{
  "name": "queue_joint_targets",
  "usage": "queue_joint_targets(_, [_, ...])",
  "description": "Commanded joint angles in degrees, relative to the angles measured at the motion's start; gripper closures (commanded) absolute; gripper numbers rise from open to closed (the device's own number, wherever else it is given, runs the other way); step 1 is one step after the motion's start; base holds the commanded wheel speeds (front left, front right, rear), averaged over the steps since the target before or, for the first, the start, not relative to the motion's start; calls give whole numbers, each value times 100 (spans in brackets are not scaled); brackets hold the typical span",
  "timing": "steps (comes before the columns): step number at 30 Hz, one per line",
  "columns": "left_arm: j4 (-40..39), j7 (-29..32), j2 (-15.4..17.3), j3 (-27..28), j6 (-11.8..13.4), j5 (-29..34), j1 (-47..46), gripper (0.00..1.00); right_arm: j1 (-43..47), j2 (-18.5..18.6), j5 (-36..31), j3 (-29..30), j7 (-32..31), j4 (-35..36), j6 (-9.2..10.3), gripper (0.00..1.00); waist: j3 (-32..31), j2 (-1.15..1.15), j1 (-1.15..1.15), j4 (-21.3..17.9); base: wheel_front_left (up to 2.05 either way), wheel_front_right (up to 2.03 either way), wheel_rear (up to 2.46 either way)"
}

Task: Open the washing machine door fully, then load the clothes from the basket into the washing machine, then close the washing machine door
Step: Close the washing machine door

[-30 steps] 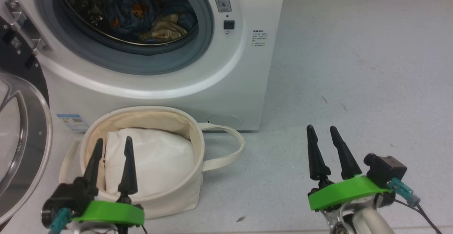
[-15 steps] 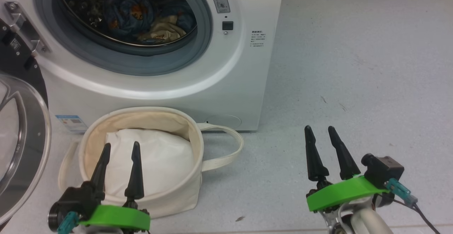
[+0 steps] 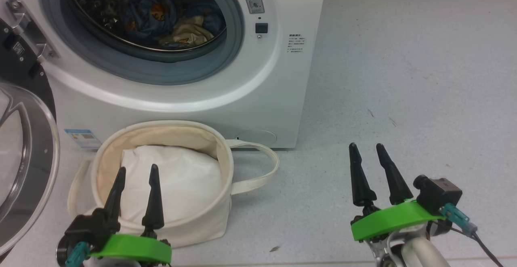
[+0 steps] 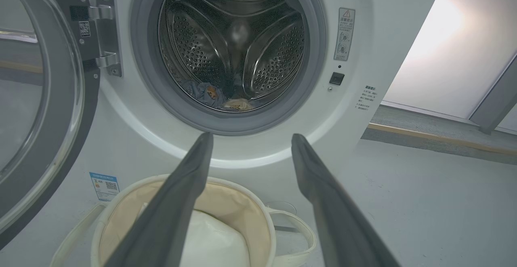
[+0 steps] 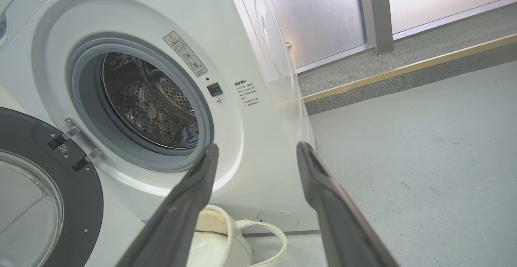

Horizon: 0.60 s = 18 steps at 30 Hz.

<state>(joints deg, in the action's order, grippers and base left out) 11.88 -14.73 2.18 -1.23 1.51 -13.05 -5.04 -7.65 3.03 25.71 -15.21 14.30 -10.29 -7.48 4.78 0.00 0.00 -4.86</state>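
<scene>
Washing machine door: open, hinged at the washing machine front's left edge. Rigid, likely free-swinging; glossy rim probably slick, glass fragile, so I'd push the rim. My left gripper, right gripper: apart, empty.

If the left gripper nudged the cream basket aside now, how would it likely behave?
The basket looks soft-sided canvas, so its wall would probably dent before it slides. Holding a white pad, it is likely light and may skid on the smooth floor. Its loop handle would likely flop.
</scene>
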Motion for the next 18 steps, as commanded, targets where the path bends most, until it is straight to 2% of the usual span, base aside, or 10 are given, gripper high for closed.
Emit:
queue_joint_targets(1, [-137,-27,70,161,14,-56,-204,0,-27,-15,-39,-105,70,166,-1,0,4,0,0,5,0,0,0])
queue_joint_targets(5, [-45,-27,70,134,-67,-121,-224,0,-19,-15,-29,-115,70,137,-1,0,26,0,0,13,-9,5,4])
queue_joint_targets(9, [-15,-27,70,95,-70,-131,-291,0,-13,-15,-31,-106,70,110,-1,0,48,0,0,23,-85,32,53])
queue_joint_targets(18, [-11,-27,70,183,-89,-142,-343,0,-24,-15,-18,-98,70,75,-1,0,51,0,0,23,-190,105,84])
